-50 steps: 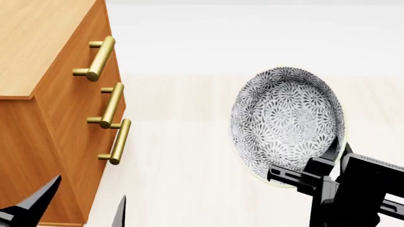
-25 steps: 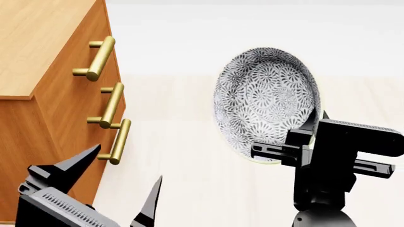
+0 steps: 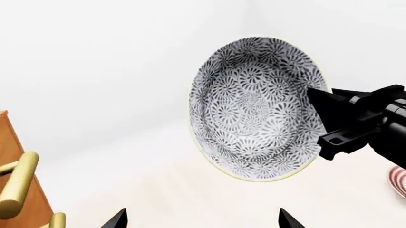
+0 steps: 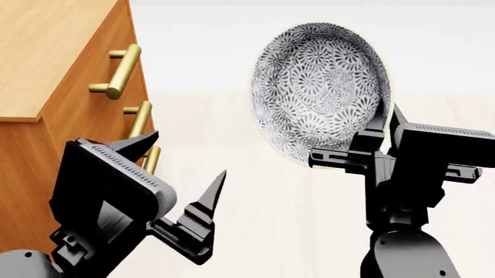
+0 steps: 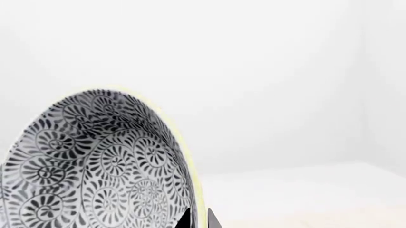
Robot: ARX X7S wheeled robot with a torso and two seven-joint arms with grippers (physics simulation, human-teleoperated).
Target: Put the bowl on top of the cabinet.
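Observation:
The bowl (image 4: 321, 87), white with a dense grey floral pattern, hangs tilted on edge in the air to the right of the cabinet (image 4: 46, 69), about level with its top. My right gripper (image 4: 386, 120) is shut on the bowl's lower right rim, one finger inside and one outside. In the right wrist view the gripper (image 5: 198, 218) pinches the rim of the bowl (image 5: 95, 166). My left gripper (image 4: 189, 154) stands open and empty in front of the cabinet's brass handles (image 4: 124, 72), below and left of the bowl. The left wrist view faces the bowl (image 3: 254, 107) between its open gripper (image 3: 201, 218).
The pale floor stretches behind and under the bowl. The edge of a white plate with red rings (image 3: 398, 180) shows low on the floor past my right arm. The cabinet's corner (image 3: 9, 137) and a handle (image 3: 19, 183) lie close beside my left gripper.
The right gripper has raised the bowl and carried it a little left toward the cabinet. The left arm has risen into view, its open gripper now in front of the lower handles.

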